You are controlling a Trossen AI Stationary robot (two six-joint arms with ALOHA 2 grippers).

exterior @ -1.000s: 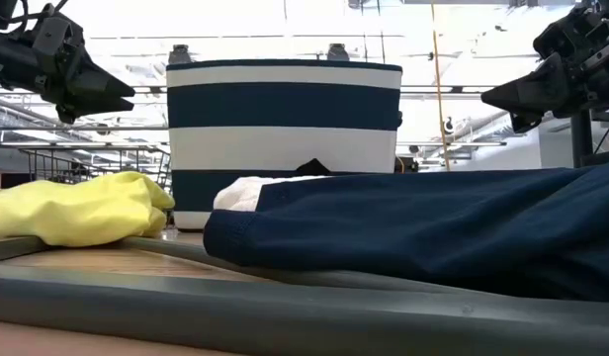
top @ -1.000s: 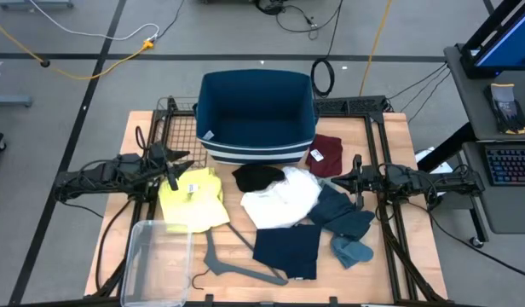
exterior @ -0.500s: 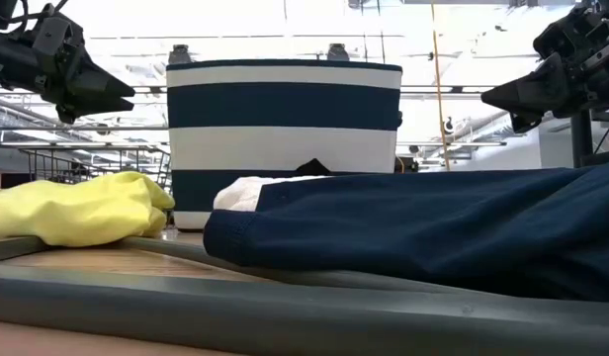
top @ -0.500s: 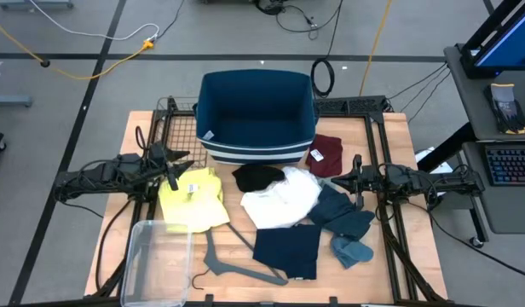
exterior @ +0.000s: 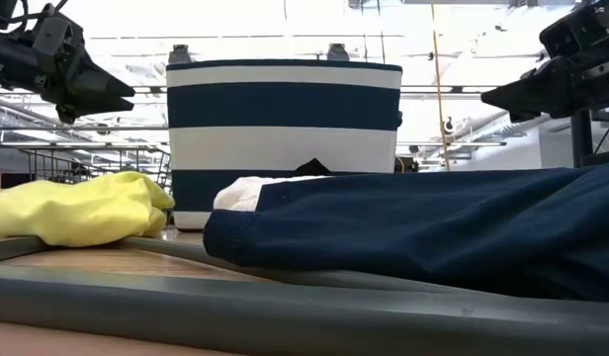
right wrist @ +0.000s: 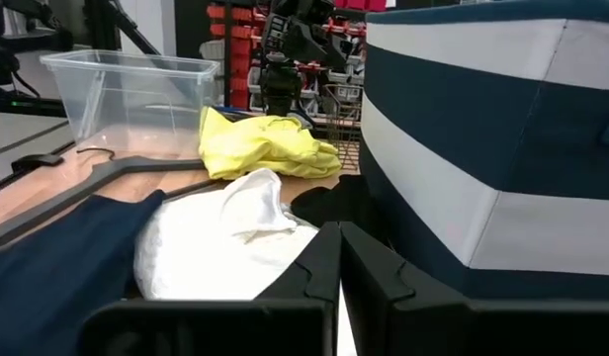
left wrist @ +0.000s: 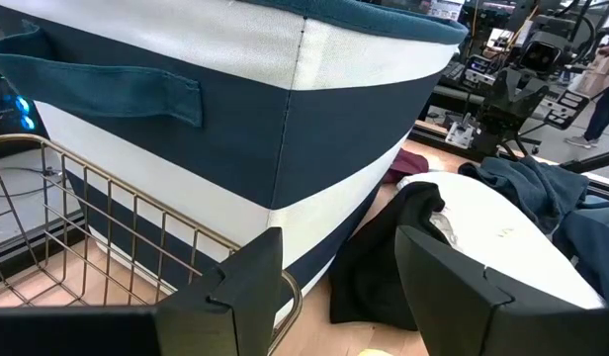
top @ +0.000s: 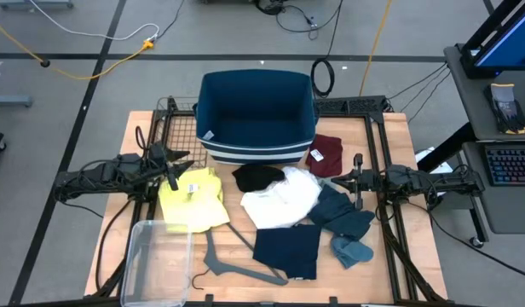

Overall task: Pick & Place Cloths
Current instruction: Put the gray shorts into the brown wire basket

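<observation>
We hold the left gripper (top: pixel 173 165) open and empty well above the yellow cloth's back edge; aim it down at the cloth, lower and pinch a fold. The right gripper (top: pixel 357 181) is shut, empty.

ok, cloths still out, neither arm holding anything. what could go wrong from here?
1. The white cloth overlaps the black cloth and the navy cloth, so one grab may drag two.
2. The hanger lies partly under the navy cloth and could snag.
3. The left gripper hovers near the wire rack.

the black cloth (top: pixel 258 176) lies partly hidden under the white cloth (top: pixel 281 201).
</observation>
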